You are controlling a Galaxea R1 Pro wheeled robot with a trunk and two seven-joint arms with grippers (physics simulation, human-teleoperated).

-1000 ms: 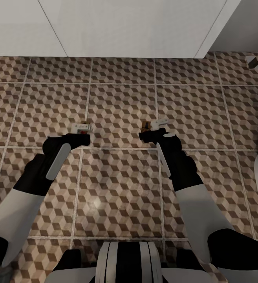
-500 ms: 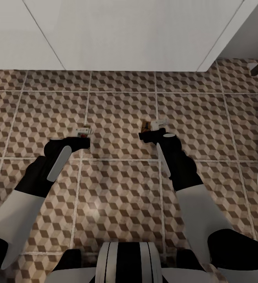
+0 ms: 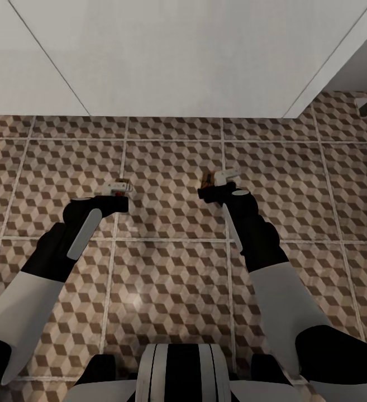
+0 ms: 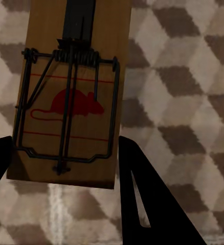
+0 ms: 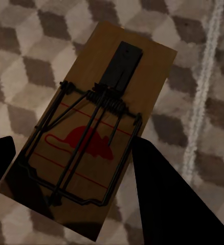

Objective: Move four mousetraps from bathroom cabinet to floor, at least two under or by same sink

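Two mousetraps are in sight, one (image 4: 68,97) in the left wrist view, another (image 5: 99,138) in the right. Two grippers carry them.

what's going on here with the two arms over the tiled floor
The robot holds one small brown wooden mousetrap with a red mouse mark in each gripper: one in the left gripper (mousetrap), another in the right gripper (mousetrap). Both hang above the cube-patterned bathroom floor, in front of a white unit. Neither trap is set down yet.

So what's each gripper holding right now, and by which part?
Each holds a mousetrap by its long edges at one end: left gripper on one mousetrap, right gripper on the other.
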